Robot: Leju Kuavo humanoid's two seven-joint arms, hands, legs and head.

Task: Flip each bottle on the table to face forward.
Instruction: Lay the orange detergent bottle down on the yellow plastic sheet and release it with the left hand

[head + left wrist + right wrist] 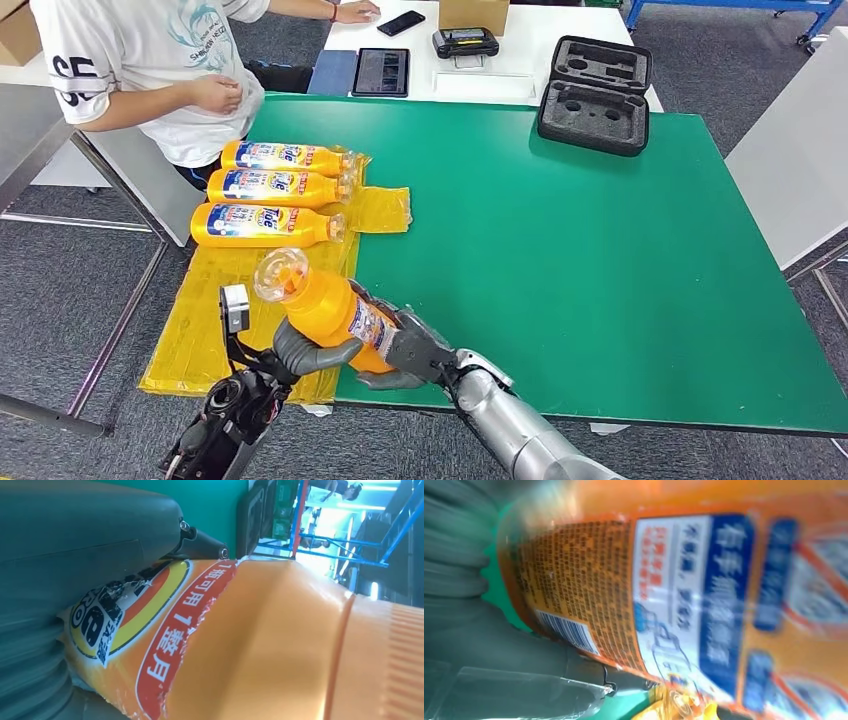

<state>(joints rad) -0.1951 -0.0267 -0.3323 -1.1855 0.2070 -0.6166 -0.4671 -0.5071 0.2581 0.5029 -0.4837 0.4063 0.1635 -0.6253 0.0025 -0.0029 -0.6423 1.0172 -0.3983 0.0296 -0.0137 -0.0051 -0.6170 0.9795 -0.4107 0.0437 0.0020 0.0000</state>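
Note:
An orange detergent bottle (330,303) with a clear cap is lifted and tilted above the near edge of the green table (600,250). My left hand (305,352) grips it from below and my right hand (412,350) holds its base end. In the left wrist view the bottle (260,645) shows its front label. The back label and barcode of the bottle (649,595) face the right wrist camera. Three more orange bottles (265,188) lie side by side on a yellow plastic sheet (215,300), front labels up, caps pointing right.
A person (150,60) stands at the table's far left corner, one hand near the bottles. A black foam case (595,95) lies at the far edge. A white table (480,50) behind carries a tablet, a phone and a box.

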